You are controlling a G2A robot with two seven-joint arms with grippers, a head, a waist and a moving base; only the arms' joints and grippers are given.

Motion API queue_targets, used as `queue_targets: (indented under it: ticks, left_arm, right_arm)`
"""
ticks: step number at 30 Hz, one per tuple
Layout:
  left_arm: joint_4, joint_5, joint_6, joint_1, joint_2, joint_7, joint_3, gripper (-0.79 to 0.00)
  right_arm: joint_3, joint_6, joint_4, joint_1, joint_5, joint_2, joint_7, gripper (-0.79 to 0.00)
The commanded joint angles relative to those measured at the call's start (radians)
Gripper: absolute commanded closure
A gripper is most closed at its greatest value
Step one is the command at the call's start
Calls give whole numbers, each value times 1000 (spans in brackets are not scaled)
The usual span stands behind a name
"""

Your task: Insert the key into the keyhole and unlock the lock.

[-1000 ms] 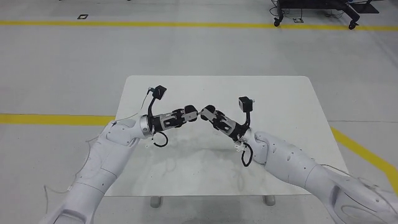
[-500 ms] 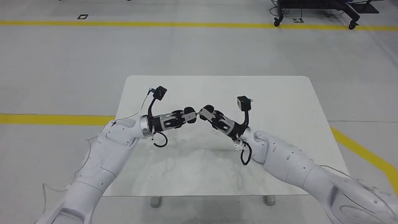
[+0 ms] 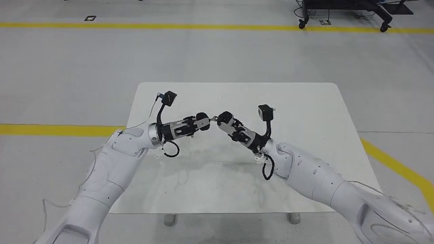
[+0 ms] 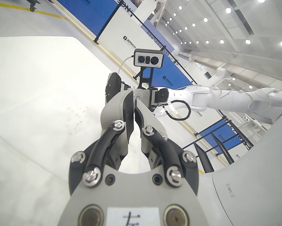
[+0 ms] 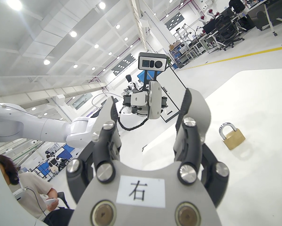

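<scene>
Above the middle of the white table, the left gripper (image 4: 132, 101) is pinched tight on the key (image 4: 134, 92). The key is a thin, flat sliver of silver metal, seen edge-on between the gripper's ribbed black pads. Its free end sticks out a little past the fingertips and points toward the other arm. The left gripper is held in the air, off the tabletop.

Facing it, almost tip to tip, is the right gripper (image 5: 150, 99). Its jaws are spread wide and hold nothing. In the left wrist view its two black pads stand on either side of the key's tip, close to it. Whether either pad touches the key cannot be told. Seen from above, the two arms come in from opposite sides of the table and meet in a shallow peak, with the grippers just beside each other.

The padlock (image 5: 232, 138) lies flat on the table (image 3: 305, 108), lower than the right gripper and off to one side, apart from both grippers. It has a brass-coloured body and a silver shackle, and both legs of the shackle appear to sit in the body. Its keyhole cannot be made out.

The table is rectangular with rounded corners. Around it is a pale grey floor (image 3: 203, 61) crossed by yellow lines (image 3: 203, 25).
</scene>
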Motion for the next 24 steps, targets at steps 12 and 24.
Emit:
queue_targets:
  ticks: [12,24]
  left_arm:
    - [-51,105,8,-28,31,-8,89,0]
    - [-45,136,-20,-84,64,20,222,0]
  right_arm:
    - [121,58,-47,-30,-145,105,322,-785]
    - [284,109,-271,-159,-85,211,525,-326]
